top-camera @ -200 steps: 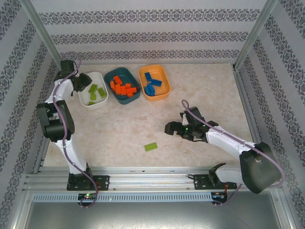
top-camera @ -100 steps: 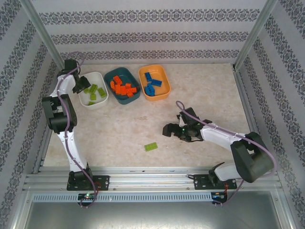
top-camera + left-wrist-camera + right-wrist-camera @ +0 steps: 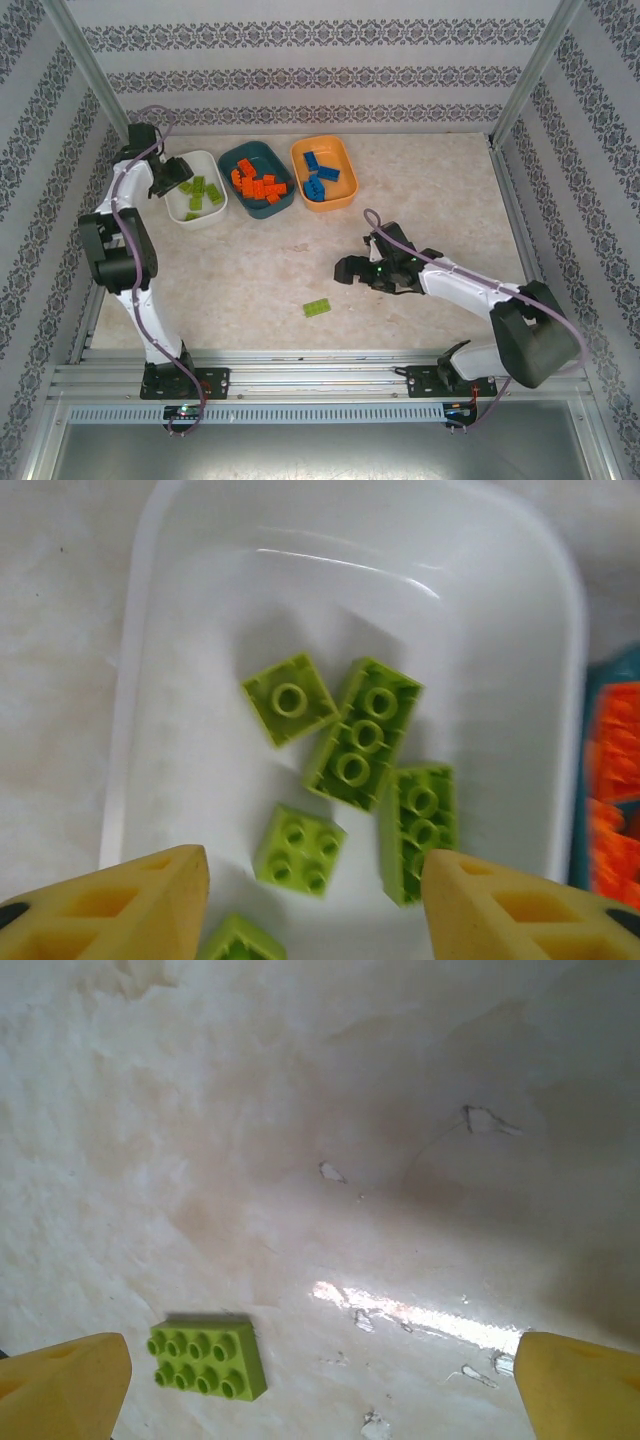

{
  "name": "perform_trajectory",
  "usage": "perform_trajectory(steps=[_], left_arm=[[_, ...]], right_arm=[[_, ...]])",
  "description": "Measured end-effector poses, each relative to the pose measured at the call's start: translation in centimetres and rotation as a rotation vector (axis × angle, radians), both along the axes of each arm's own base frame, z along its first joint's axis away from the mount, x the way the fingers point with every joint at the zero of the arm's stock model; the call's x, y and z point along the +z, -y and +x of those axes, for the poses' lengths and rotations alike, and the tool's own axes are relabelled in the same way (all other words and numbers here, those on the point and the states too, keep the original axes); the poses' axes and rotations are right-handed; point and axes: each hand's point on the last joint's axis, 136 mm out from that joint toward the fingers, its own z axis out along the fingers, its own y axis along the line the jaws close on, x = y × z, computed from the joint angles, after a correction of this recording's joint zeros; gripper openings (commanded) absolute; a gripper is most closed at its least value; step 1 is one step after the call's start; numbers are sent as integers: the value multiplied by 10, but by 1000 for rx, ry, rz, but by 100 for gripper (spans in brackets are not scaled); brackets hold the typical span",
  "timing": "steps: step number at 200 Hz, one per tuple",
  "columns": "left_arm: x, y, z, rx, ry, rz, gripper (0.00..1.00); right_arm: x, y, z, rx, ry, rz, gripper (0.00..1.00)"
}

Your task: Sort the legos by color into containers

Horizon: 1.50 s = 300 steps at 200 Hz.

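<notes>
Nearly done. Left gripper (image 3: 315, 885) spread apart, empty, over white tub (image 3: 500, 600); lime bricks (image 3: 365, 735) directly below it. Orange bricks (image 3: 258, 185) in teal tub (image 3: 262, 212), blue bricks (image 3: 322, 178) in orange tub (image 3: 347, 198). Last lime brick (image 3: 207, 1360) on table (image 3: 440, 190), just ahead of right gripper (image 3: 320, 1385), wide open, empty.

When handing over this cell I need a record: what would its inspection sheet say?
Surface: pale marbled tabletop, scuffed.
Job's things: white plastic tub holds lime green studded bricks; dark teal tub, orange bricks; orange tub, blue bricks; one lime green brick loose on the tabletop.
Clutter: nothing seen.
Grippers: left jaws open above the white tub; right jaws open, near the loose brick.
Cables: lilac cables along both arms.
Surroundings: patterned wall panels, metal frame posts.
</notes>
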Motion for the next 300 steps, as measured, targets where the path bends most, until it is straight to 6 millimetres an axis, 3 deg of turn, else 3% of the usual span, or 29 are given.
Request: perform_trajectory(steps=[26,62,109,122,150,177,223,262,300], left_arm=[[60,31,-16,-43,140,-1,71],[140,111,-35,-226,352,-47,76],[172,209,-78,-503,426,-142,86],[176,236,-92,-597,428,-163,94],[172,286,-135,-789,416,-198,100],[154,313,-182,-943,380,-197,100],[102,335,-242,-1123,272,-117,100],[67,347,-275,-1238,189,-18,100],[33,359,-294,-1312,122,79,100]], right_arm=[[14,1,1,-9,42,16,98],[24,9,-5,-19,66,13,98],[43,23,-15,-42,114,24,98],[48,30,-14,-62,127,29,98],[61,44,-13,-106,163,45,98],[67,57,-14,-147,182,52,98],[60,70,-13,-194,162,52,98],[50,71,-17,-209,126,60,98],[44,71,-16,-227,98,68,98]])
